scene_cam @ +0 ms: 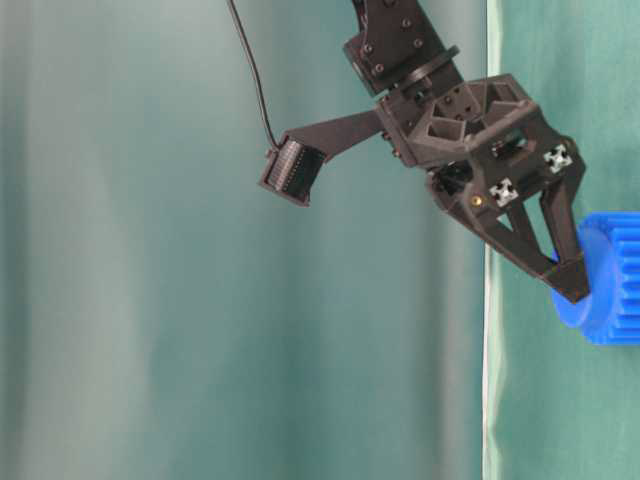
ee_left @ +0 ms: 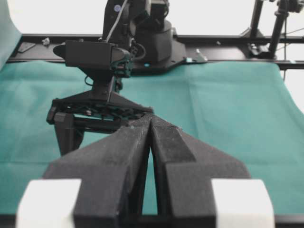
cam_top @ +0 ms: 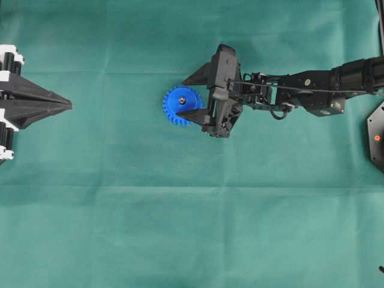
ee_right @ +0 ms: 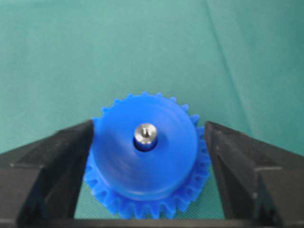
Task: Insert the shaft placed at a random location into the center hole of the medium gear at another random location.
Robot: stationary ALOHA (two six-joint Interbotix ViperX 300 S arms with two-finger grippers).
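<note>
shaft [ee_right: 145, 134] seated in medium gear [ee_right: 147, 156]; right claw [ee_right: 147, 156] wide astride hub; left claw [cam_top: 67, 105] pinched, well apart.

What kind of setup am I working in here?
Probably a lab bench for two-arm robot tests: a green cloth covers the table, a black frame holds the arm bases, and only a blue gear with its pin lies out.

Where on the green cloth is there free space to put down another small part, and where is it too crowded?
Free: the wide green cloth below the medium gear, and the strip above it. Also free is the stretch between the left gripper and the gear. Crowded: around the gear, where the right gripper stands with open jaws on both sides and the shaft sits in the center hole.
</note>
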